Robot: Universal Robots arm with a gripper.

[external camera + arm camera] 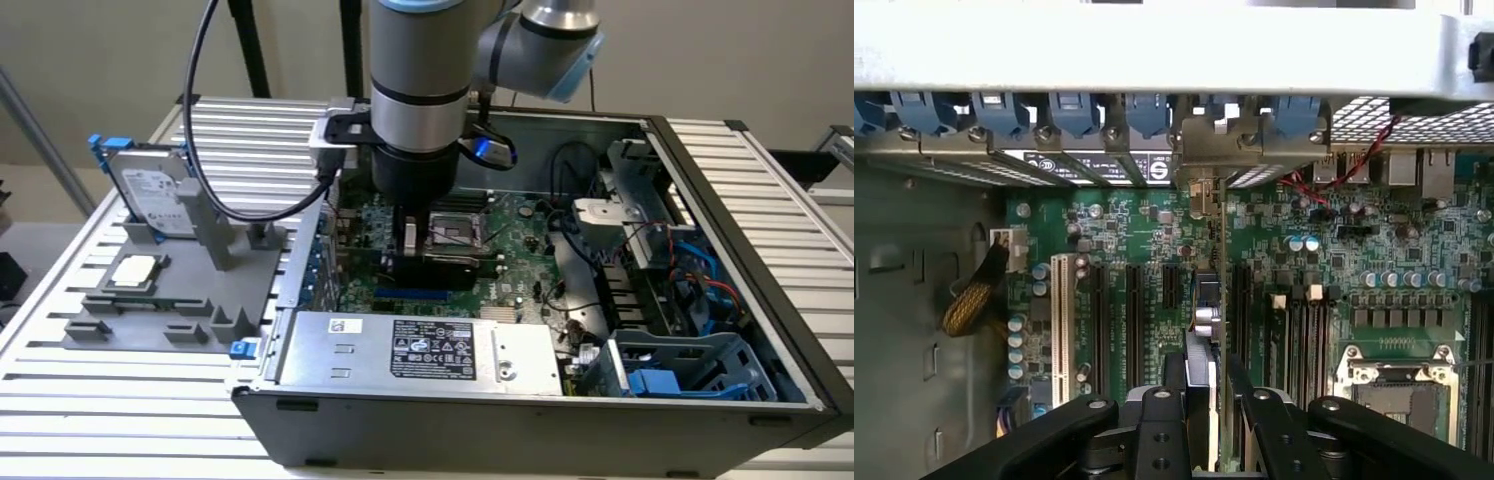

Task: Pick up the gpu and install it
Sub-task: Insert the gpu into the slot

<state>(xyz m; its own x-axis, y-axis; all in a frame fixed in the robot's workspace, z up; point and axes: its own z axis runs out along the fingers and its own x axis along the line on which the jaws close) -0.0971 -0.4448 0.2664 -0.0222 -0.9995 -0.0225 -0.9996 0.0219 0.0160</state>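
The gpu is seen edge-on in the wrist view as a thin card standing upright over the green motherboard. Its silvery bracket reaches the rear slot openings of the case. My gripper is shut on the card, with a black finger on each side. The card runs alongside the long black expansion slots; whether its edge sits in a slot is hidden. In the exterior view my gripper reaches down into the open computer case.
On the exterior view's left, a grey fixture carries the silver hard drive with blue rails and the square processor chip. Inside the case are the power supply, the CPU socket, cables and a blue drive cage.
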